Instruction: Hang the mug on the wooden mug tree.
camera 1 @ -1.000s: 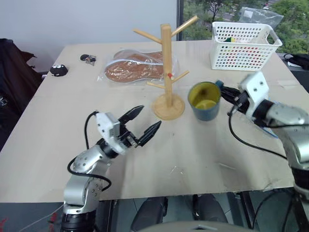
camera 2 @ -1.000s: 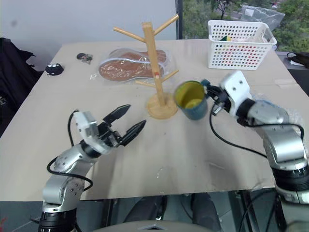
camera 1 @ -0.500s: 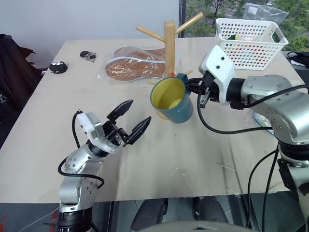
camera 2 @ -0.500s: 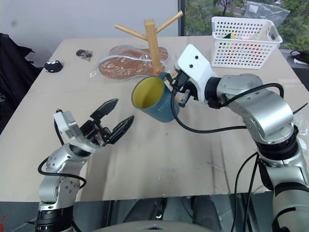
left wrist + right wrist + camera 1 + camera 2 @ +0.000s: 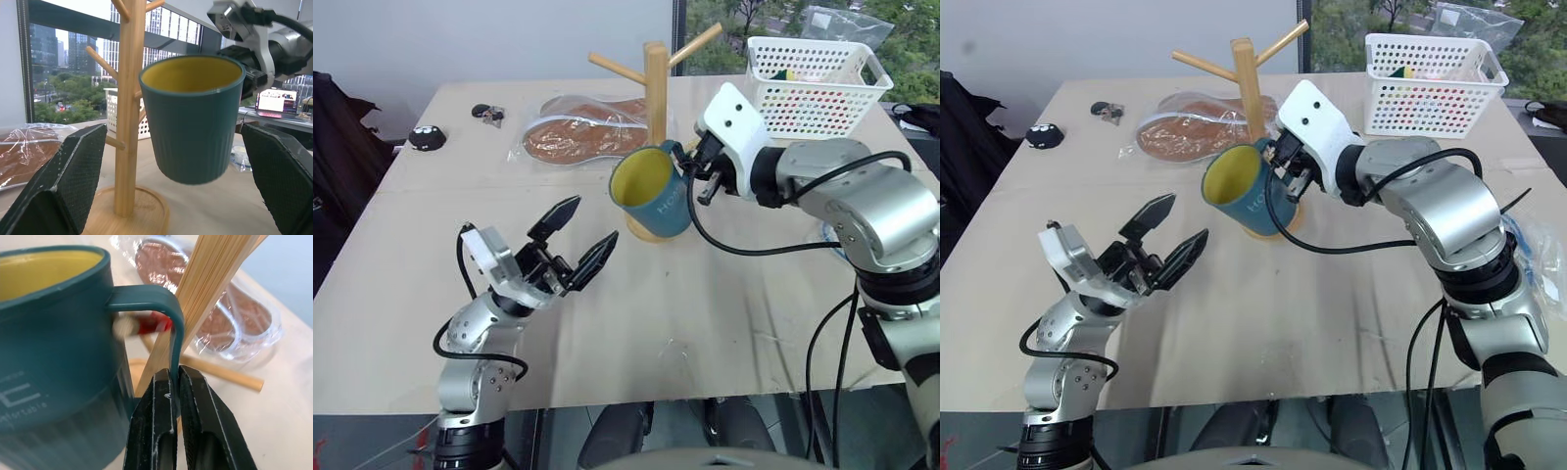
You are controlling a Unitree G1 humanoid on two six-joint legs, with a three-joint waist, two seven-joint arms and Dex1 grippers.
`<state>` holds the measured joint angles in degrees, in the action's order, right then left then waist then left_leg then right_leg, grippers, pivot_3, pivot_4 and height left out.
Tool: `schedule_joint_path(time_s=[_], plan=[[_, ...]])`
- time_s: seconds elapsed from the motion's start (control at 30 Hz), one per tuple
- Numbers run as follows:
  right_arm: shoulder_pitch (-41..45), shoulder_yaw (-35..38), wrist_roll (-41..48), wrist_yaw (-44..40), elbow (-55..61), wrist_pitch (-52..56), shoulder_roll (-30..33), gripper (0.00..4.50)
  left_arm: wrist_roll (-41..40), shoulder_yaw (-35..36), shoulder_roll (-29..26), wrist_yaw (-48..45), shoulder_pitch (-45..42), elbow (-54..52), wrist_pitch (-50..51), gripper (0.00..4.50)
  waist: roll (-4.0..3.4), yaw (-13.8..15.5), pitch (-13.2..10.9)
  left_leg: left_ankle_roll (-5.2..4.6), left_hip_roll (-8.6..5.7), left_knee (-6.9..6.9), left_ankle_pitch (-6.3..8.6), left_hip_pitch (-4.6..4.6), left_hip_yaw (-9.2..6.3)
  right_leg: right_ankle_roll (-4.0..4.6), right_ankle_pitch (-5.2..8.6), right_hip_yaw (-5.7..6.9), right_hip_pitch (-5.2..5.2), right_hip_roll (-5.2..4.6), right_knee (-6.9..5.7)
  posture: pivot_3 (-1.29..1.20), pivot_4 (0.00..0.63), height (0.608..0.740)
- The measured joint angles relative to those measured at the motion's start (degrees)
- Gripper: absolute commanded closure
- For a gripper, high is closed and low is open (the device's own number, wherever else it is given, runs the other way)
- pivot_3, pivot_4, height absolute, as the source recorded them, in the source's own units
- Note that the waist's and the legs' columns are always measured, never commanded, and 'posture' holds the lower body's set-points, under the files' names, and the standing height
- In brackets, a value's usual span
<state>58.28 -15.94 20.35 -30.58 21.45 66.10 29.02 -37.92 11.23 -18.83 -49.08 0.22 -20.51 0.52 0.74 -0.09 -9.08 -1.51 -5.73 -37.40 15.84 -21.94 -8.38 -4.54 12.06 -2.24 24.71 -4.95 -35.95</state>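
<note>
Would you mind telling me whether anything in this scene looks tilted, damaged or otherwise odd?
Only the teal-blue ceramic mug: it hangs tilted in the air beside the light wooden mug tree, pinched by its thin loop handle in the right claw. Nothing looks spilled or damaged.

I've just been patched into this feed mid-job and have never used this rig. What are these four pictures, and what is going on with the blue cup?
You are looking at a two-armed humanoid robot. Two pictures come from its head, looking down over a table; the other two come from a camera on each wrist. The right gripper is shut on the handle of the mug, teal with a yellow inside, holding it in the air in front of the wooden mug tree. The tip of a peg already reaches into the handle. The left gripper is open and holds nothing, pointing toward the mug. Also on the table: a white basket, a clear bag with brown contents and small dark items at the far left corner.
</note>
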Motion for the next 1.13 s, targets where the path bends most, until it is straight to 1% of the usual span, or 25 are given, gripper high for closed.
schedule_joint_path(time_s=[0.07, 0.13, 0.17, 0.2, 0.27, 0.3, 0.33, 0.43, 0.5, 0.53, 0.6, 0.67, 0.7, 0.77, 0.87, 0.9, 0.93, 1.03, 1.13], plan=[[0.67, 0.0, -0.31, 0.33, -0.02, -0.02, -0.34, 3.56, 0.02, -0.06, 0.07, -0.02, -0.02, 0.43, -0.2, 0.0, 0.0, -0.2, 0.0, 0.0, 0.0, 0.0, 0.0, 0.0, 0.0, 0.0, 0.0, 0.0, 0.0, 0.0, 0.0, 0.0, 0.15, 0.74], [0.68, 0.0, -1.02, 0.8, -0.25, -0.03, -0.32, 2.65, 0.05, -0.06, 0.07, -0.02, -0.01, 1.04, -0.29, 0.0, 0.0, -0.29, 0.0, 0.0, -0.01, -0.02, 0.0, -0.01, 0.0, -0.01, -0.01, 0.0, 0.0, 0.0, 0.0, 0.0, 0.15, 0.74], [0.68, 0.0, -1.27, 0.94, -0.46, -0.06, -0.3, 2.28, 0.05, -0.06, 0.07, -0.03, -0.02, 1.05, -0.32, 0.0, 0.0, -0.41, 0.0, 0.0, -0.01, -0.02, 0.0, -0.01, 0.0, -0.02, -0.01, 0.0, 0.0, 0.0, 0.0, 0.0, 0.15, 0.74], [0.68, 0.01, -1.51, 1.0, -0.67, -0.08, -0.29, 1.74, 0.05, -0.06, 0.07, -0.06, -0.07, 1.05, -0.34, 0.0, 0.0, -0.51, 0.0, 0.0, -0.01, -0.02, 0.0, 0.0, 0.0, -0.02, -0.01, -0.01, 0.0, 0.0, 0.0, 0.0, 0.15, 0.74], [0.65, 0.13, -1.83, 1.19, -1.16, -0.07, -0.28, 0.79, 0.05, -0.07, 0.06, -0.26, -0.14, 1.05, -0.35, 0.0, 0.0, -0.62, 0.01, 0.0, 0.0, -0.01, 0.0, 0.0, 0.0, -0.02, -0.02, -0.01, 0.0, 0.01, -0.02, 0.0, 0.15, 0.74], [0.62, 0.35, -1.9, 1.31, -1.22, -0.03, -0.27, 0.19, 0.05, -0.07, 0.04, -0.47, -0.15, 1.05, -0.35, 0.0, -0.01, -0.67, 0.01, 0.0, 0.0, -0.02, 0.0, 0.0, 0.0, -0.01, -0.02, -0.01, 0.01, 0.01, -0.02, 0.0, 0.15, 0.74], [0.54, 0.73, -1.88, 1.34, -1.2, 0.03, -0.2, 0.03, 0.05, -0.11, 0.02, -0.65, -0.18, 1.05, -0.35, 0.0, -0.01, -0.71, 0.01, 0.0, 0.0, -0.01, 0.0, 0.01, 0.0, -0.01, -0.02, -0.02, 0.01, 0.01, -0.02, 0.0, 0.15, 0.74], [-1.28, 2.94, -1.54, 1.23, -0.26, 0.47, 0.74, 0.03, 0.21, -0.49, -0.4, -0.63, -0.26, 1.04, -0.14, 0.0, 0.02, -0.55, 0.02, 0.0, 0.0, -0.01, 0.0, -0.01, -0.02, -0.01, -0.02, 0.0, 0.0, 0.01, -0.01, 0.0, 0.15, 0.74], [-6.25, 6.74, -0.26, 0.39, 2.13, 1.05, 3.4, 0.03, 1.75, -0.89, -1.96, 0.1, 0.17, 0.92, 0.76, 0.0, 0.13, -0.03, 0.08, -0.01, -0.02, -0.02, 0.0, -0.03, -0.06, -0.02, -0.02, 0.07, -0.03, -0.01, 0.02, 0.0, 0.15, 0.74], [-10.45, 9.71, 0.79, -0.5, 3.46, 0.93, 4.8, 0.03, 3.35, -1.13, -2.95, 0.99, 0.77, 0.92, 1.47, 0.0, 0.14, 0.24, 0.09, -0.01, -0.04, -0.01, 0.01, -0.04, -0.04, -0.02, -0.02, 0.04, -0.03, -0.03, 0.05, 0.0, 0.15, 0.74], [-16.77, 13.83, 2.38, -1.56, 5.01, 0.11, 5.32, 0.03, 6.12, -1.91, -3.71, 2.62, 2.17, 0.91, 2.18, 0.0, 0.13, 0.22, 0.09, -0.03, -0.06, 0.0, 0.01, -0.03, 0.06, -0.06, -0.04, -0.09, -0.01, -0.04, 0.04, 0.0, 0.15, 0.74], [-26.19, 19.78, 4.43, -2.73, 7.79, -5.66, 3.44, 0.03, 8.59, -3.86, -3.85, 5.65, 3.62, 0.82, 5.19, 0.0, 0.15, 0.1, 0.12, -0.02, -0.02, 0.04, 0.01, 0.02, 0.04, -0.08, -0.05, -0.09, -0.02, 0.0, 0.02, 0.0, 0.15, 0.74], [-29.1, 21.07, 4.99, -2.97, 8.37, -7.69, 2.36, 0.03, 9.14, -4.44, -4.06, 6.5, 4.64, 0.82, 6.44, 0.0, 0.13, -0.13, 0.11, -0.02, 0.0, 0.04, 0.01, 0.05, 0.08, -0.08, -0.05, -0.14, -0.01, 0.01, -0.02, 0.0, 0.15, 0.74], [-38.82, 25.25, 7.21, -6.02, 9.55, -15.84, -0.35, 0.03, 12.18, -7.01, -5.01, 9.16, 6.37, 0.64, 9.61, 0.0, 0.16, -0.15, 0.15, -0.02, 0.02, 0.1, 0.01, 0.11, 0.06, -0.08, -0.05, -0.1, -0.05, 0.04, -0.04, 0.0, 0.15, 0.74], [-50.02, 28.04, 9.73, -10.16, 8.33, -26.08, -4.62, 0.03, 16.64, -10.06, -6.71, 11.82, 9.05, 0.0, 13.12, 0.0, 0.02, -0.58, 0.08, -0.02, 0.0, 0.05, 0.01, 0.18, 0.2, -0.13, -0.15, -0.27, -0.05, 0.05, -0.16, 0.0, 0.15, 0.74], [-50.68, 28.25, 9.75, -10.37, 8.01, -26.83, -4.77, 0.03, 16.81, -10.21, -6.8, 11.88, 9.27, -0.25, 13.3, 0.0, 0.05, -0.62, 0.1, -0.02, 0.01, 0.02, 0.01, 0.22, 0.19, -0.12, -0.17, -0.27, -0.11, 0.06, -0.16, 0.0, 0.15, 0.74], [-54.35, 29.28, 9.85, -11.92, 5.68, -31.09, -5.02, 0.03, 17.79, -11.14, -7.21, 12.38, 10.12, -1.53, 14.25, 0.0, 0.06, -0.54, 0.11, -0.03, 0.0, 0.0, 0.0, 0.26, 0.19, -0.12, -0.23, -0.26, -0.18, 0.07, -0.14, 0.0, 0.15, 0.74], [-60.29, 28.96, 8.39, -15.76, -0.06, -38.29, -5.01, 0.03, 18.81, -11.76, -7.25, 13.65, 11.68, -2.62, 15.23, 0.0, 0.05, -0.49, 0.1, -0.08, 0.02, -0.02, 0.02, 0.46, 0.17, -0.1, -0.26, -0.25, -0.36, 0.12, -0.14, 0.0, 0.15, 0.74], [-63.81, 26.69, 5.13, -18.73, -5.82, -47.41, -5.45, 0.03, 19.27, -11.74, -7.1, 14.85, 12.47, -3.81, 15.44, 0.0, -0.03, -0.67, 0.05, -0.13, 0.13, 0.07, 0.07, 1.11, 0.21, -0.1, -0.23, -0.26, -0.96, 0.19, -0.08, 0.0, 0.15, 0.74]])
